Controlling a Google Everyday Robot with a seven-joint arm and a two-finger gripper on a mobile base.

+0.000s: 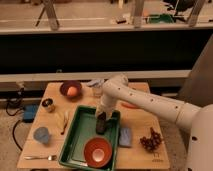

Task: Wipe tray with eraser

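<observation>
Nearest on the wooden table (136, 122) lies one fork (40, 157), at the front left corner. Just right of it begins the one green tray (75, 131). Its long axis runs from near to far and slants a little to the right as it goes away. In the tray's near end sits an orange-red bowl (97, 151), one of two bowls I count.

A step further back, left of the tray, stands one blue cup (41, 135). On the right, one blue-grey pad (125, 136) lies flat just beside the tray's rim. Beyond the pad lies a single bunch of dark grapes (151, 141).

Next comes the one eraser (101, 126), a dark block inside the tray at its far right end, close to the right rim. It stands upright on the tray floor, its long axis pointing up and down.

My claw (102, 115) comes straight down onto the eraser's top, my white arm (145, 102) reaching in from the right. Claw and block merge into one dark shape, so I cannot tell whether I am clenched on it or merely resting.

Left of the tray's far half lies one banana (63, 121), and past it one small dark cup (48, 104). Farthest back is the second bowl (64, 90), dark, with one orange fruit (73, 91) in it.
</observation>
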